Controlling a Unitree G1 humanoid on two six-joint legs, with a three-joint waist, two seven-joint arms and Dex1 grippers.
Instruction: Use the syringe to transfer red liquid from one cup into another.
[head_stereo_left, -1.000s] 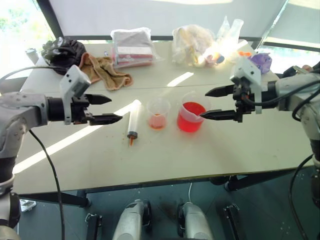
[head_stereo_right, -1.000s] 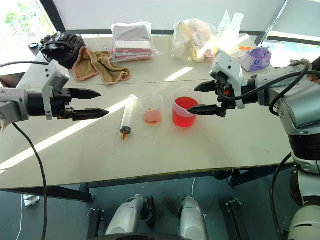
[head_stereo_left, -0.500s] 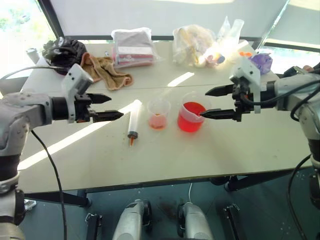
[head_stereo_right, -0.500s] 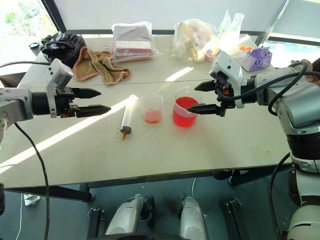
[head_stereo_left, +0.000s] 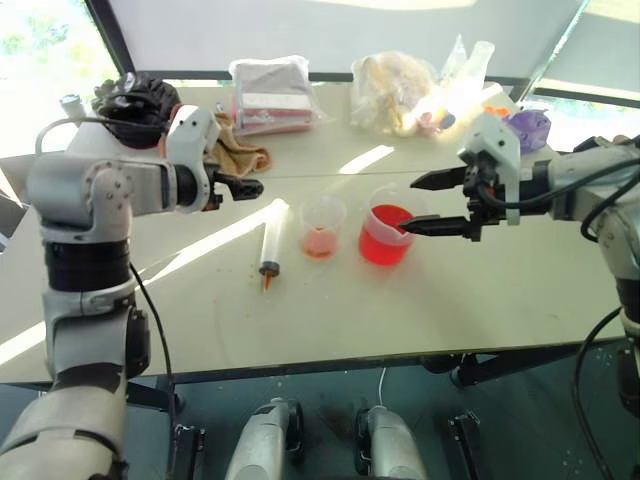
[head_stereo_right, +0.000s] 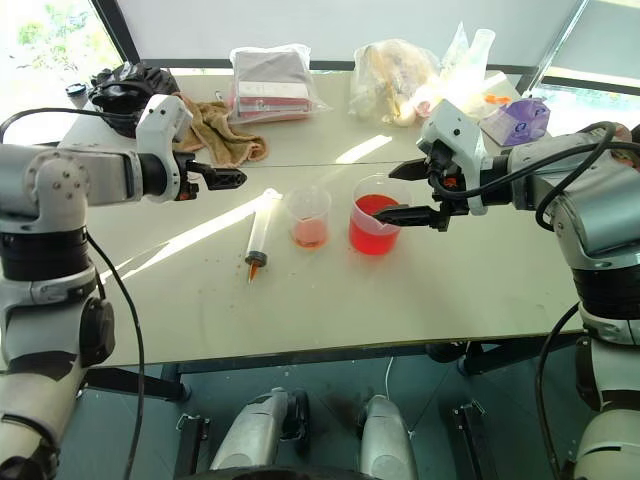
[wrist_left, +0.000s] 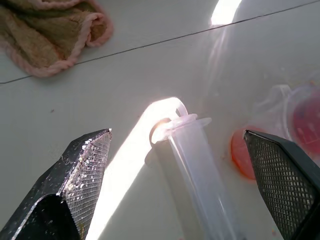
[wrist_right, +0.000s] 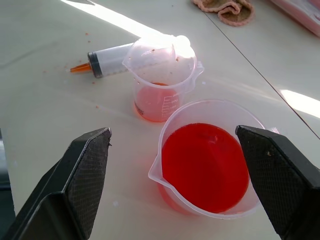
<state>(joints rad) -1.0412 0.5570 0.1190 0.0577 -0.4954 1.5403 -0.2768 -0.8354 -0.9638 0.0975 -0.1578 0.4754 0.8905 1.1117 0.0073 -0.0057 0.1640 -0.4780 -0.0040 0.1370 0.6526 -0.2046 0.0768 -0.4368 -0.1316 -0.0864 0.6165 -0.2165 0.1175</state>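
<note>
Nearest the robot on the pale counter (head_stereo_left: 420, 320), the syringe (head_stereo_left: 269, 243) lies flat and untouched, orange tip toward the robot and white plunger end pointing away, so its long axis runs from near to far with a slight lean. Just beside it toward the robot's right stands the smaller cup (head_stereo_left: 320, 227), holding a shallow pale orange-red pool, and next to that the larger spouted beaker (head_stereo_left: 385, 234), well filled with red liquid (wrist_right: 205, 165).

The left gripper (head_stereo_left: 250, 186) hangs above the counter with its jaws apart and empty, a little beyond and to the left of the plunger end. In the left wrist view the syringe barrel sits between the two black fingers (wrist_left: 85, 170), plunger flange in the middle of the gap, so this arm is lined up over it and is plainly the nearer one. The coming move seems to turn on dropping the jaws across the barrel, squarely across its long axis.

The right gripper (head_stereo_left: 425, 205) hovers over the beaker, jaws wide and holding nothing; its wrist view frames the beaker's rim between the fingers, with the smaller cup and syringe beyond.

Farther back lie a brown towel (head_stereo_right: 215, 135), a black bundle (head_stereo_left: 135, 100) and several plastic bags (head_stereo_left: 270, 90).
</note>
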